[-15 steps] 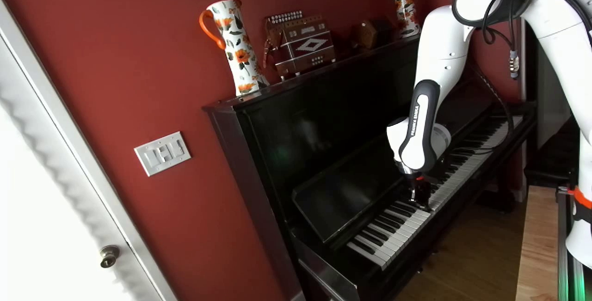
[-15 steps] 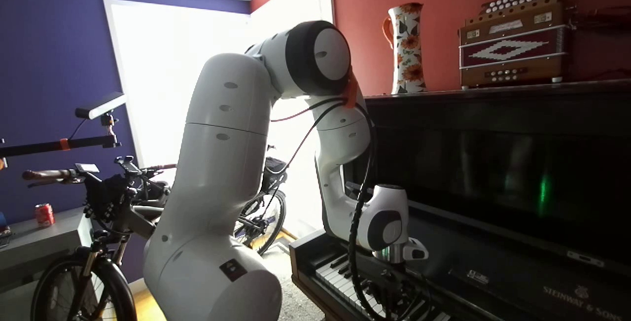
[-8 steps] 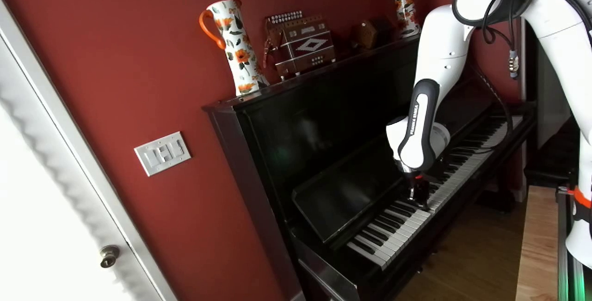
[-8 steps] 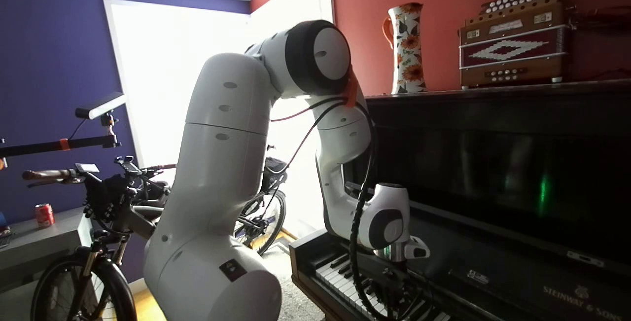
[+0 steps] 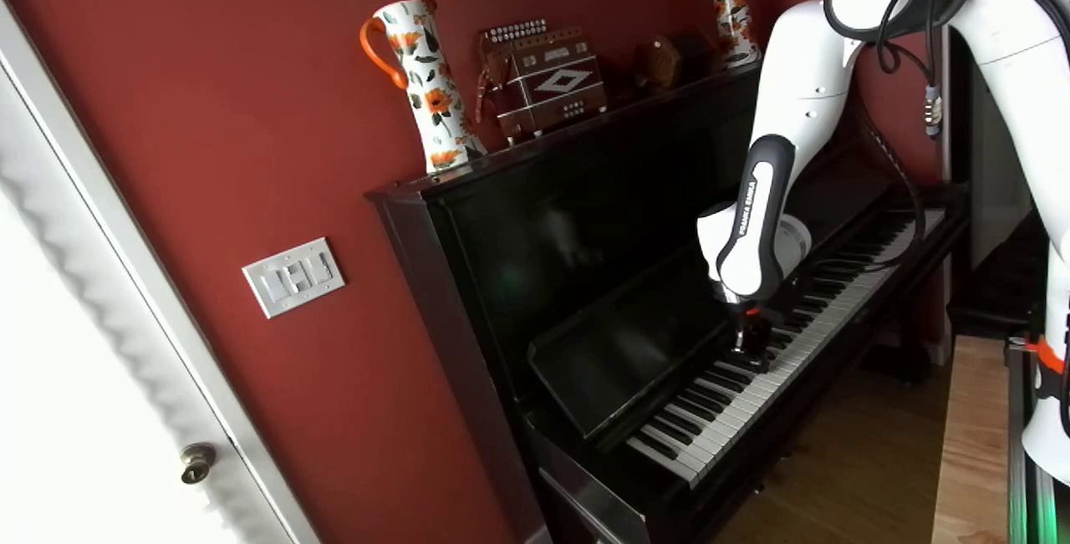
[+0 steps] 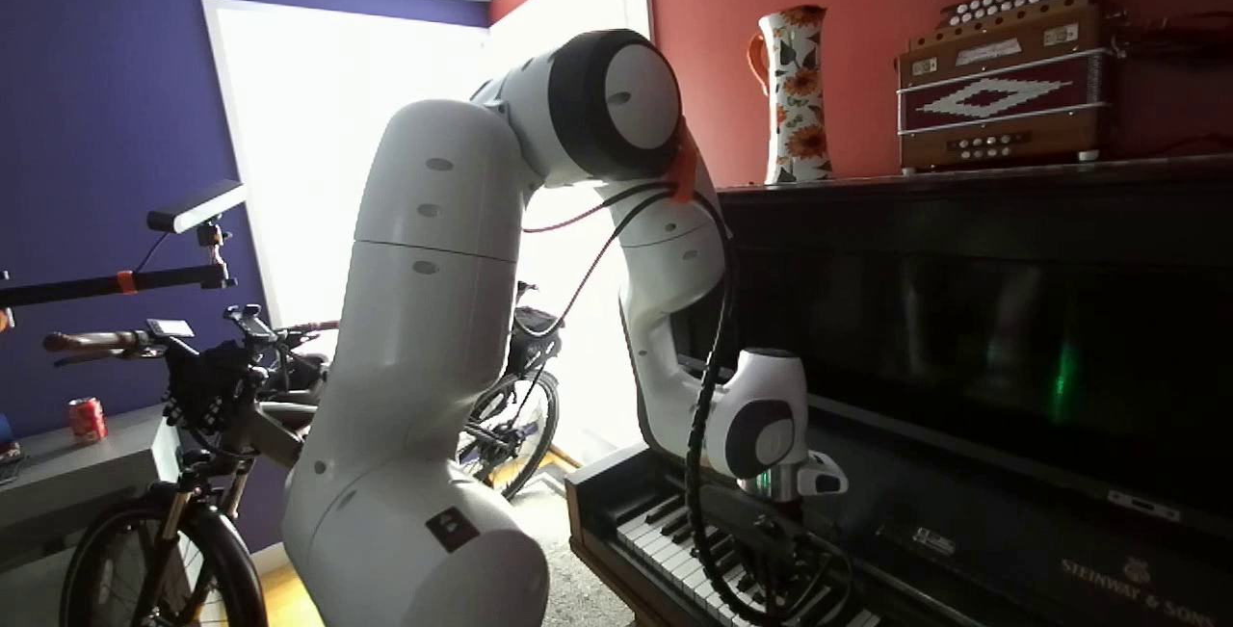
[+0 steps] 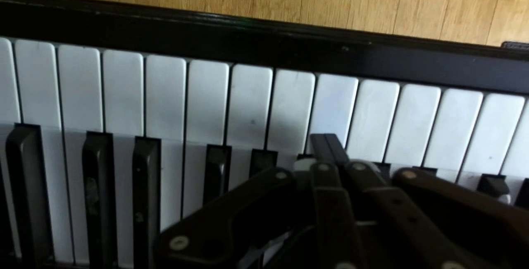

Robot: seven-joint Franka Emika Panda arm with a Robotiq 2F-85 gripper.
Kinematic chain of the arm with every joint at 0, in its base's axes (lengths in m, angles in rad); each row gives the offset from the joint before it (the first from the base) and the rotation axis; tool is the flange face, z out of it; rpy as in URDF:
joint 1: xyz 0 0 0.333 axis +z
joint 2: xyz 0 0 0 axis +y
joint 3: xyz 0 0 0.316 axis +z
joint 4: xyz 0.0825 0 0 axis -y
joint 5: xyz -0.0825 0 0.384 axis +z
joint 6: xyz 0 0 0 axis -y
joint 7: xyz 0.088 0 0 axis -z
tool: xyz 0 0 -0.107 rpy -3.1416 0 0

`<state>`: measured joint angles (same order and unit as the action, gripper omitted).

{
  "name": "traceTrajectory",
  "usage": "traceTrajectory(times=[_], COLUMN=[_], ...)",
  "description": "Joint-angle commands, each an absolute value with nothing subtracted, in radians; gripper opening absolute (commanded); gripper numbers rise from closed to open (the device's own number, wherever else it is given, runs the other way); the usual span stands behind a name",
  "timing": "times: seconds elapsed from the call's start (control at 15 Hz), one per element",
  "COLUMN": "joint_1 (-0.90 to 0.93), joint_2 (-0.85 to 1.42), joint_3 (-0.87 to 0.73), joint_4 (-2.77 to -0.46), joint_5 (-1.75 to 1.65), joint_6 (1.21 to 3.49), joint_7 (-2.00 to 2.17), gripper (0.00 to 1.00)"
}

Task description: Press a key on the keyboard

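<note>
I am pointing my closed, empty jaws down at the keyboard point(image 7: 248, 103) that is running along the black piano point(image 5: 577, 277), presumably pairing my 2 fingertips point(image 7: 320, 147) into 1 narrow prod for 1 white key point(image 7: 334, 103).

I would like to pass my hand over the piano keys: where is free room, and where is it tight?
Free: the stretch of keyboard between the gripper and the end of the piano nearer the door; a hand could probably pass there. Crowded: around the gripper, and beyond it, where the black cable loops across the keyboard in an exterior view.
</note>
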<state>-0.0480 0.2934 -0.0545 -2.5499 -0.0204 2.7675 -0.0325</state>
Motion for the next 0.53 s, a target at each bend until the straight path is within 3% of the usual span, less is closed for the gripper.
traceTrajectory(times=[0.0,0.33,0.4,0.47], joint_1=[-0.076,-0.077,-0.076,-0.076], joint_2=[0.26,0.23,0.224,0.218], joint_3=[-0.035,-0.04,-0.042,-0.043], joint_4=[-2.555,-2.557,-2.557,-2.558], joint_5=[0.015,0.02,0.018,0.018], joint_6=[2.727,2.707,2.703,2.699], joint_7=[-0.067,-0.065,-0.063,-0.062], gripper=[0.0,0.0,0.18,0.27])
